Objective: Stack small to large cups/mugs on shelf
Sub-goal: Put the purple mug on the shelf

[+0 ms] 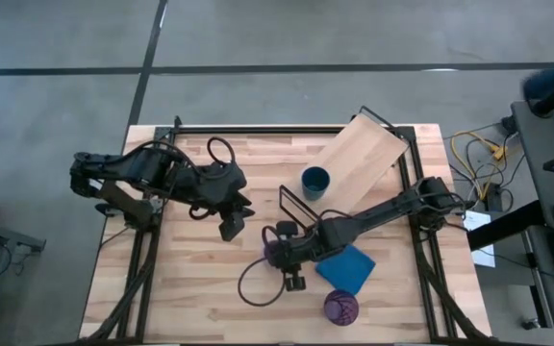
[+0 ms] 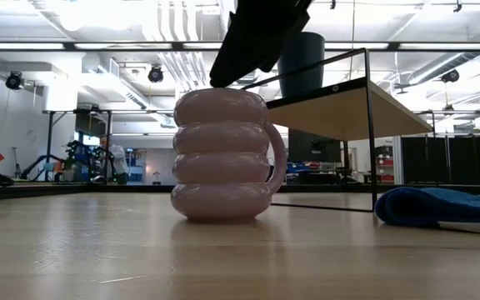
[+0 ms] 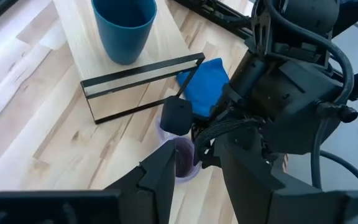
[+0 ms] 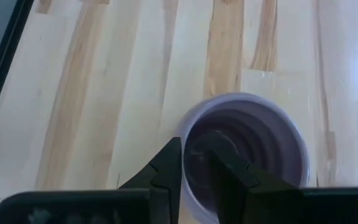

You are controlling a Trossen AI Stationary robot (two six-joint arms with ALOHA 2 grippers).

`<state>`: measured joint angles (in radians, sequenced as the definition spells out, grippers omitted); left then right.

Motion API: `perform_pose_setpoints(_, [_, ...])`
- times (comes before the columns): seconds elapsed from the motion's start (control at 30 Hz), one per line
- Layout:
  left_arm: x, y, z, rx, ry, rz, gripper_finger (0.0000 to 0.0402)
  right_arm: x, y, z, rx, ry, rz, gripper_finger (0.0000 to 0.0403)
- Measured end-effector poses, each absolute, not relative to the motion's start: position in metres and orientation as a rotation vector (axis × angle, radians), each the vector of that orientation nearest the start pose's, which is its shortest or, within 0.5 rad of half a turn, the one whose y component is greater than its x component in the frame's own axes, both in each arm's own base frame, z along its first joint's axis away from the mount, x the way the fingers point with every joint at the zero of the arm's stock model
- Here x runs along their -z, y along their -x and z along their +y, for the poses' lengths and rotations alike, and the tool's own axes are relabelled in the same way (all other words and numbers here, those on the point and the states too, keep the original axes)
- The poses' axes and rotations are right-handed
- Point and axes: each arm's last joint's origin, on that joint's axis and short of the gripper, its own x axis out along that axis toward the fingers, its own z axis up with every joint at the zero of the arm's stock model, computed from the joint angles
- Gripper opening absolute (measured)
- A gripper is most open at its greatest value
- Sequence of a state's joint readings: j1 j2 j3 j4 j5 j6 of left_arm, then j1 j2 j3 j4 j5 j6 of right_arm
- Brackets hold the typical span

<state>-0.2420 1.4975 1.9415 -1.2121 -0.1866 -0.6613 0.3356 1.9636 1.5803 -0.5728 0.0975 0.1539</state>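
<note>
The pale lavender ribbed mug (image 2: 223, 154) stands on its base mid-table, also seen as the mug (image 4: 247, 146) from above. My right gripper (image 1: 279, 248) is down at its rim, shut on it. The small dark blue cup (image 1: 315, 181) stands on the light-wood shelf plank (image 1: 364, 154). The purple tumbler (image 1: 341, 308) stands near the table's near edge. My left gripper (image 1: 231, 229) hovers open to the mug's left, touching nothing. My right gripper (image 4: 194, 177) holds the mug's rim (image 4: 190, 134) on one side, one finger (image 4: 166, 171) outside the wall and the other finger (image 4: 229, 177) inside the cup. The fingers come from above, pointing down. The mug stays upright with its base (image 2: 223, 215) on the table.
A blue cloth (image 1: 346, 267) lies just right of the mug, between it and the tumbler. The shelf's black wire frame (image 1: 296, 204) stands beyond the mug. A black cable (image 1: 248, 279) on my right arm loops above the table near the mug. Bare tabletop (image 1: 190, 288) stretches at the near left.
</note>
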Motion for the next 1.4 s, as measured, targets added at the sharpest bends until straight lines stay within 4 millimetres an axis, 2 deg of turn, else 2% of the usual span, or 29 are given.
perform_pose_setpoints(0.23, [-0.459,-0.259,-0.058,-0.179,0.429,0.736,0.0114,-0.237,-0.402,0.135,-0.156,0.050,0.944,0.0063])
perform_pose_setpoints(0.97, [-0.459,-0.259,-0.058,-0.180,0.428,0.736,0.0114,-0.236,-0.401,0.136,-0.189,0.036,0.969,0.0063])
perform_pose_setpoints(1.4, [-0.459,-0.259,-0.058,-0.181,0.427,0.737,0.0114,-0.221,-0.396,0.133,-0.171,0.052,1.001,0.0063])
